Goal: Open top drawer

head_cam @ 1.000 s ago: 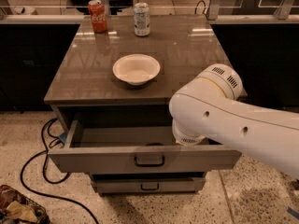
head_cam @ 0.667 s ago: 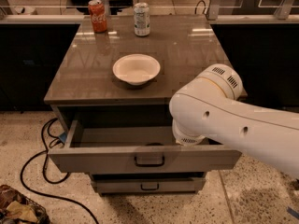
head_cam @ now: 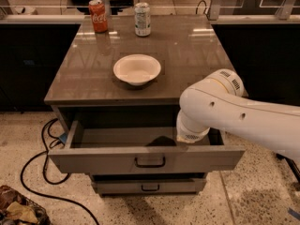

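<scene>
Reading labels, only the red can [head_cam: 98, 15] shows Coca-Cola script; the silver can [head_cam: 142, 18] has illegible print. Matt grey, the top drawer [head_cam: 93, 161] with its black loop handle [head_cam: 150, 162] stands pulled out under the tabletop [head_cam: 187, 55]. The gripper [head_cam: 189, 135] hangs over its right end; whether released or clenched, I cannot tell.

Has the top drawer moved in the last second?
No. The top drawer is as far out from the tabletop as before; the gripper is hidden behind the arm at its right.
</scene>
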Action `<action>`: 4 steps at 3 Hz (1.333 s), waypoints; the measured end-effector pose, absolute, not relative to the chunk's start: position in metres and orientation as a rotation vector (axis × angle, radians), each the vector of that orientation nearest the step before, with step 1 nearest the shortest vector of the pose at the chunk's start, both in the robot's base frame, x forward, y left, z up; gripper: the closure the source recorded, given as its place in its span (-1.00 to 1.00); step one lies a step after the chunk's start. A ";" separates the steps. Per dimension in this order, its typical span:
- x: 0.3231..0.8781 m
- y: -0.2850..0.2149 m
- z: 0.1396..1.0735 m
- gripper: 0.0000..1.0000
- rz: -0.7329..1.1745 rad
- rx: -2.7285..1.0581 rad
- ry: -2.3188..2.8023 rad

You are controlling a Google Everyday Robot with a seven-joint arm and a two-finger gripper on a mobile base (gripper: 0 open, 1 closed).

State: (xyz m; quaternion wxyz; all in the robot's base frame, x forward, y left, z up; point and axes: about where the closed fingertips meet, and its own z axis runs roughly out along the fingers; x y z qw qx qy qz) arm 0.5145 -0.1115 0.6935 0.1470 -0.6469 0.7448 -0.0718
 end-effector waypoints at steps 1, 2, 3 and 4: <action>0.524 -0.116 0.679 1.00 -0.157 -1.877 2.148; 0.530 -0.115 0.659 1.00 -0.087 -1.946 2.156; 0.530 -0.113 0.638 1.00 -0.004 -2.018 2.158; 0.521 -0.114 0.632 1.00 0.040 -2.050 2.170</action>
